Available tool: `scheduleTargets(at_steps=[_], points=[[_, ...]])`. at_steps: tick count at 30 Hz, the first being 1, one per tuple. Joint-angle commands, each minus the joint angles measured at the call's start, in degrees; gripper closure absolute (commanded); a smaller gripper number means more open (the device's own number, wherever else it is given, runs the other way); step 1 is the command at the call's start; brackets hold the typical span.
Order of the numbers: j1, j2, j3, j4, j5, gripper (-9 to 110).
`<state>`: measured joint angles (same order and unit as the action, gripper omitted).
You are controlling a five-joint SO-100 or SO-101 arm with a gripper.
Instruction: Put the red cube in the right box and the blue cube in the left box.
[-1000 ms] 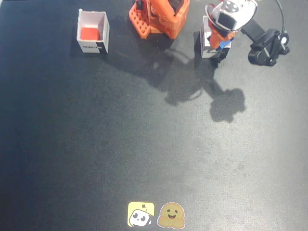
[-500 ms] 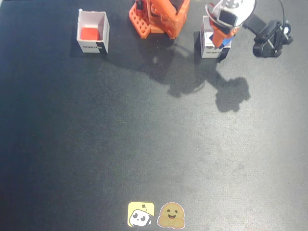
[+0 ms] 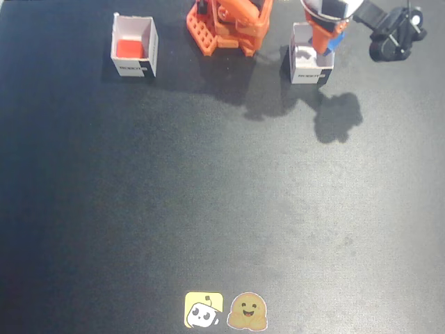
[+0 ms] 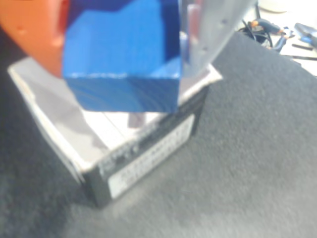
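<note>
Since a second ago the arm has pulled up and back toward the top edge of the fixed view, uncovering more of the small white open-top paper box (image 3: 310, 64) on the right of that view; its shadow on the black table (image 3: 222, 209) has slid toward that edge with it.

One half of the job looks finished. The small matte red-orange cube (image 3: 129, 48) lies inside the other white paper box with faintly pink inner walls (image 3: 133, 46), on the left of the fixed view and well apart from the arm.

The other half is near its end. The small bright blue matte cube (image 4: 123, 54) is clamped in the claw (image 4: 124, 49), the orange finger pressing one side and the pale finger the other. In the wrist view the cube hangs just above the open mouth of the grey-walled box (image 4: 138, 144), whose black label strip faces the camera; it does not appear to touch the floor of the box. In the fixed view a sliver of blue (image 3: 336, 38) shows under the claw (image 3: 327, 38) at the box's far rim.

What seems left is to centre the cube over the opening, part the fingers so it drops in, and withdraw.
</note>
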<state>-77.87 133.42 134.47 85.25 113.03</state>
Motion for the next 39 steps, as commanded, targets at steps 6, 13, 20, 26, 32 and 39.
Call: scheduleTargets(at_steps=[6,13,20,26,32,39], points=[[0.35,3.96,0.09,2.72,0.79,94],[2.20,4.57,1.14,2.20,-0.88,94],[1.85,5.98,1.23,1.58,0.09,88],[1.76,6.06,1.23,1.14,0.26,87],[1.58,6.33,1.67,0.53,0.26,85],[1.67,9.23,3.78,0.26,1.32,94]])
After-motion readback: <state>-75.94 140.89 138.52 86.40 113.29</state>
